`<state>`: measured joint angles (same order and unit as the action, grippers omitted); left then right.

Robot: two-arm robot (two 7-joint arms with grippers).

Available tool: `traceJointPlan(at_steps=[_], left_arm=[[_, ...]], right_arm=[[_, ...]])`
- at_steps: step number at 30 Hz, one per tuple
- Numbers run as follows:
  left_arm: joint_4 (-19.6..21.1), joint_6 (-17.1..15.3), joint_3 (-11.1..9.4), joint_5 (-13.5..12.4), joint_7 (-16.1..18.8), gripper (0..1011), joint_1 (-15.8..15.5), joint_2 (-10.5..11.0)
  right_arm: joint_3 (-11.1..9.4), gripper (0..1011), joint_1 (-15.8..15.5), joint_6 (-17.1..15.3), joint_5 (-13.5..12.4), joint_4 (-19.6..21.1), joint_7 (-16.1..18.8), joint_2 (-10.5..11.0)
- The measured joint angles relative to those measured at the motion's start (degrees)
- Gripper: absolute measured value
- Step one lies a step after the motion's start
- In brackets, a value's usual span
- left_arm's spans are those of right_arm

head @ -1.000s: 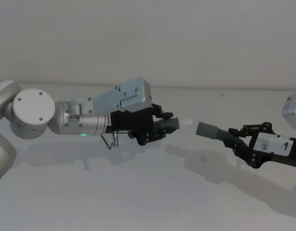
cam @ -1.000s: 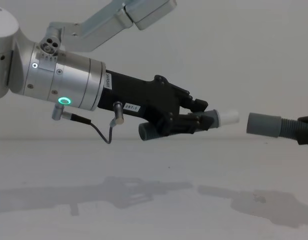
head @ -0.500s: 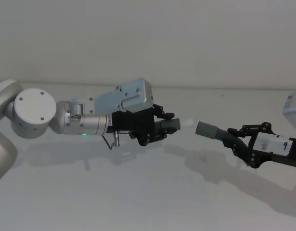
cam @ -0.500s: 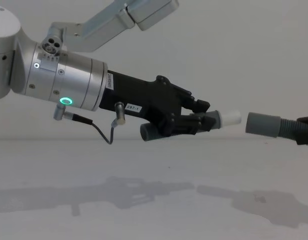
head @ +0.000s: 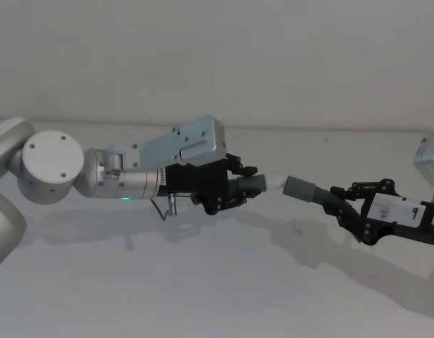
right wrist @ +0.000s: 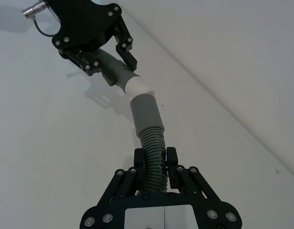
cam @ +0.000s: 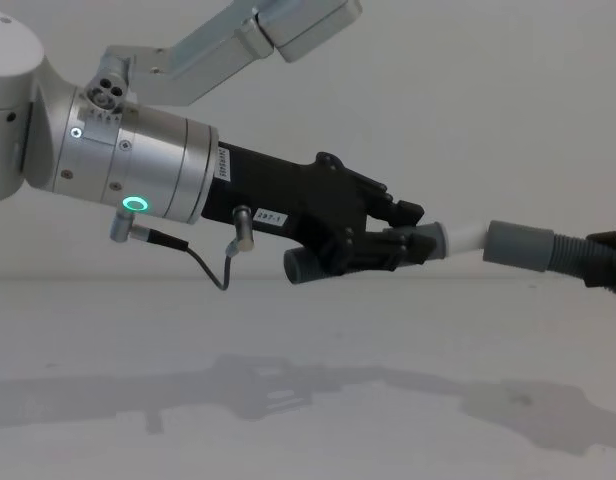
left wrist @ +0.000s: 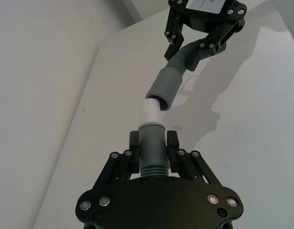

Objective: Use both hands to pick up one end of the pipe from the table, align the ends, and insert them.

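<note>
Left gripper (left wrist: 152, 143) pinching the shorter hose piece (left wrist: 152, 155), narrow white tip (left wrist: 150, 111) just entering the grey cuff (left wrist: 166, 87) of the longer ribbed hose piece (right wrist: 153, 160) – right gripper (right wrist: 154, 164) clamped on its ribs – both held above the white table (head: 203, 282)

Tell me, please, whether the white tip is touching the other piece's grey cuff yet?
Touching. In the left wrist view the white tip meets the mouth of the grey cuff with no gap, just entering it.
</note>
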<state>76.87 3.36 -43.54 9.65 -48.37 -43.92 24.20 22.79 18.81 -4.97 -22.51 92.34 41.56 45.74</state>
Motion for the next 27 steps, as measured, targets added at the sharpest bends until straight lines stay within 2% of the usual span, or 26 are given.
traceJointPlan(at_steps=[27], left_arm=[[1.37,-0.14,-1.36,1.56,-0.87,330,-0.46,1.00]], right_arm=[[1.11,280,0.71,1.60,-1.02,-0.25,-0.30,0.30]])
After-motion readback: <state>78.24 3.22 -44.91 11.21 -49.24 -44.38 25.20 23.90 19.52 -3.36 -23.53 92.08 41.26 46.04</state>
